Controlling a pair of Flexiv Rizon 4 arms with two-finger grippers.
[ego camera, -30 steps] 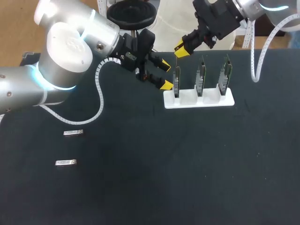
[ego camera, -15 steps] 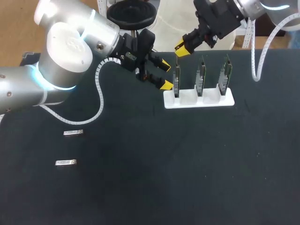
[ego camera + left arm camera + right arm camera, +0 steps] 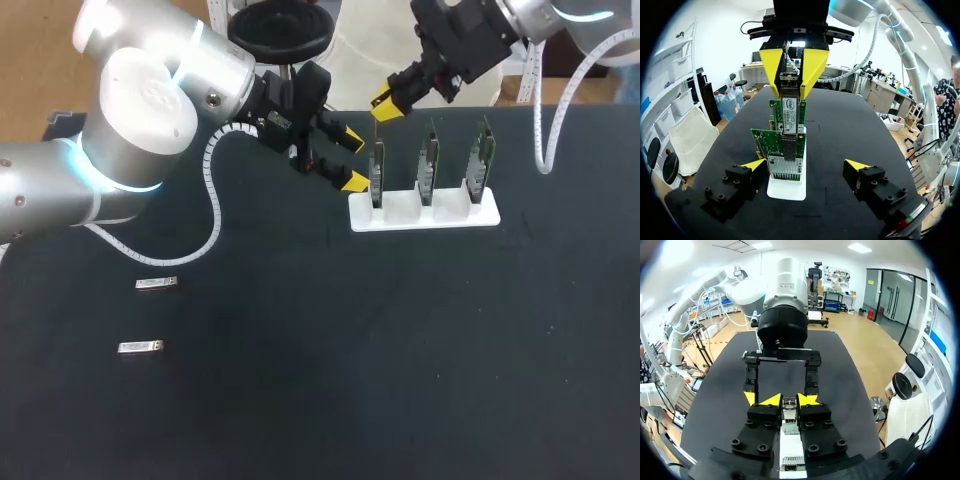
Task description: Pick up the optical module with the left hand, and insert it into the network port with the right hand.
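My right gripper [image 3: 386, 106] is shut on a slim metal optical module [image 3: 789, 102], held upright above the leftmost green network card [image 3: 377, 175] in the white rack [image 3: 425, 217]. The module's lower end meets that card's port [image 3: 789, 145]; I cannot tell how deep it sits. In the right wrist view the module [image 3: 789, 406] shows between my right gripper's [image 3: 789, 400] yellow tips. My left gripper [image 3: 352, 161] stands open beside the same card, one fingertip on each side of the rack's end [image 3: 786, 189], with nothing in the gripper [image 3: 805, 167].
Two more green cards [image 3: 428, 165] [image 3: 483, 160] stand in the rack to the right. Two spare modules [image 3: 156, 284] [image 3: 139, 347] lie on the black table [image 3: 400, 350] at the left, in front of my left arm.
My right gripper with the module has not moved in the head view. The left arm has not moved.
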